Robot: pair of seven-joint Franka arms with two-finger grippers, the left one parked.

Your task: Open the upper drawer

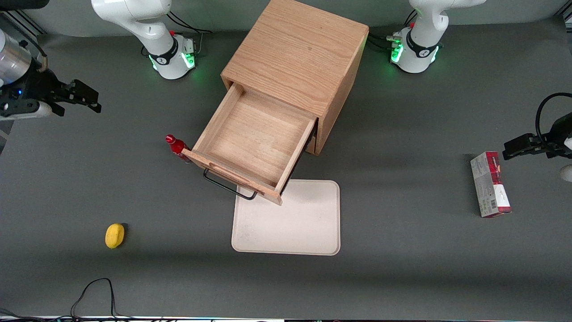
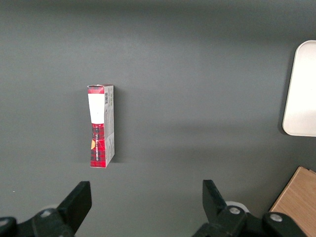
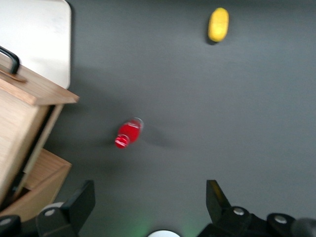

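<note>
Nearest the front camera lies one cream tray (image 1: 286,223), flat on the dark grey table (image 1: 402,277), with one yellow lemon-like fruit (image 1: 115,235) well off toward the working arm's end. One wooden cabinet (image 1: 295,58) stands farther from the camera than the tray, and its upper drawer (image 1: 257,138) is pulled far out, the shallow oak box bare inside. The drawer's front edge and its one black wire handle (image 1: 228,185) overhang the tray's nearest-to-cabinet edge. A second drawer (image 3: 34,185) shows beneath it in the right wrist view, only slightly proud of the cabinet.

One small red bottle (image 1: 176,145) stands just beside the drawer's front corner, on the working arm's side; whether it touches the wood I cannot tell. One red and white carton (image 1: 490,184) lies flat toward the parked arm's end, well apart from everything.

One gripper (image 1: 82,99) hangs above the table at the working arm's end, well clear of the drawer and bottle, its fingers (image 3: 81,205) spread apart and holding nothing. Wide bare table lies between it and the cabinet.
</note>
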